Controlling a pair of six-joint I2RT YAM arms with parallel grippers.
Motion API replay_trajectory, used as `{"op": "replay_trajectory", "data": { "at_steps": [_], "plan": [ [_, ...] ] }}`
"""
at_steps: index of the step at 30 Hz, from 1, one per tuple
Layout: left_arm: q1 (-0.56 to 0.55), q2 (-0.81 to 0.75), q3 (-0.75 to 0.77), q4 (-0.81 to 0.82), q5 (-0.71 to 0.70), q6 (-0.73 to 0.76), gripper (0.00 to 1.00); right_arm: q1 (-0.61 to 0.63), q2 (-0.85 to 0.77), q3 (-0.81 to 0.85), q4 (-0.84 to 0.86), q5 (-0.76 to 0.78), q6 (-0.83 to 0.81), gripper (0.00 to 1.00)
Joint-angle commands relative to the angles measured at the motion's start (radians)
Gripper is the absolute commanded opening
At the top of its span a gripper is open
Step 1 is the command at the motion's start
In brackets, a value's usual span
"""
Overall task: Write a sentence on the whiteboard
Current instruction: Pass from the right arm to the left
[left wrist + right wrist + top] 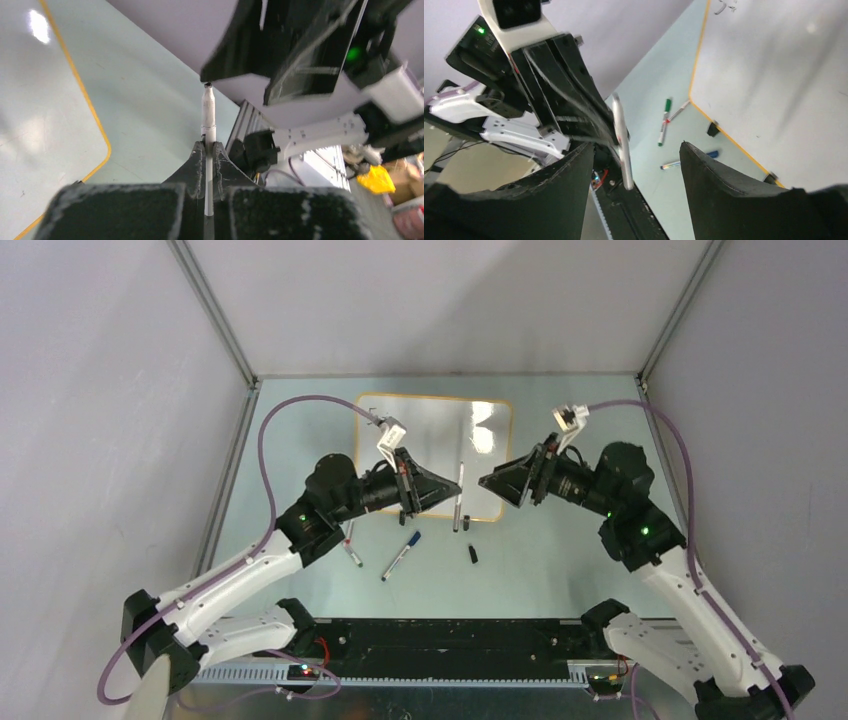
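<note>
left gripper (447, 496) is clenched tight on a white marker (459, 490). the left wrist view shows it plainly: both fingers (197, 160) pinch the barrel (208, 112), with the dark nib pointing out past them. right gripper (484, 483) faces it, tip to tip, jaws released and standing wide with nothing in them. from the right wrist view the marker (621, 132) sits beyond the tips of those spread fingers (574, 170), nearer one of them. the left gripper (574, 105) is behind it, holding on.

the whiteboard (430, 410) lies flat on the table (560, 560) at the far middle, orange rim all round, with glare on its far right part. both grippers meet over its near edge, the held marker crossing that edge in the top view. a black clip foot (712, 129) shows on the rim in the right wrist view.

on the table near the left arm there's a blue-capped marker (401, 554) and another pen (352, 548) beside it. a small black cap (472, 553) lies just short of the board.
</note>
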Motion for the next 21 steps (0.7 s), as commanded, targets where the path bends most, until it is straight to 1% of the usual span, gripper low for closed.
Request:
{"op": "replay_trajectory", "data": {
  "at_steps": [1,2,3,6,7,8,9,10,11,12,13,14,15,16,18,21],
  "plan": [
    [0.037,0.003,-0.049,0.163,-0.15,-0.159,0.0,-0.021,-0.127,-0.193,0.28,0.076,0.135,0.68],
    [0.042,0.005,-0.06,0.232,-0.172,-0.191,0.0,-0.019,-0.167,-0.275,0.326,0.089,0.159,0.69],
    [0.043,0.006,-0.08,0.271,-0.184,-0.258,0.0,-0.012,-0.185,-0.312,0.412,0.128,0.198,0.69],
    [0.044,0.014,-0.117,0.449,-0.245,-0.394,0.0,0.028,-0.255,-0.467,0.572,0.233,0.244,0.7],
    [0.044,0.024,-0.124,0.483,-0.252,-0.462,0.0,0.067,-0.262,-0.489,0.642,0.302,0.246,0.7],
    [0.044,0.031,-0.132,0.554,-0.261,-0.492,0.0,0.091,-0.27,-0.522,0.692,0.375,0.232,0.7],
    [0.044,0.043,-0.135,0.588,-0.265,-0.549,0.0,0.14,-0.27,-0.533,0.714,0.409,0.221,0.7],
    [0.043,0.049,-0.138,0.639,-0.27,-0.573,0.0,0.167,-0.266,-0.544,0.752,0.481,0.197,0.7],
    [0.042,0.06,-0.138,0.662,-0.274,-0.611,0.0,0.216,-0.257,-0.556,0.773,0.518,0.187,0.7],
    [0.04,0.064,-0.141,0.696,-0.283,-0.628,0.0,0.265,-0.252,-0.561,0.83,0.583,0.168,0.7],
    [0.039,0.069,-0.143,0.722,-0.298,-0.653,0.0,0.287,-0.24,-0.577,0.864,0.61,0.159,0.7],
    [0.035,0.07,-0.149,0.735,-0.306,-0.662,0.0,0.323,-0.232,-0.587,0.943,0.655,0.148,0.69],
    [0.034,0.07,-0.151,0.752,-0.319,-0.676,0.0,0.338,-0.215,-0.608,0.987,0.673,0.143,0.69],
    [0.033,0.071,-0.154,0.758,-0.326,-0.686,0.0,0.361,-0.205,-0.62,1.081,0.703,0.137,0.68],
    [0.032,0.069,-0.161,0.771,-0.337,-0.701,0.0,0.384,-0.179,-0.643,1.179,0.737,0.136,0.68],
    [0.033,0.066,-0.167,0.779,-0.351,-0.707,0.0,0.394,-0.144,-0.644,1.232,0.744,0.143,0.68]
  ]
}}
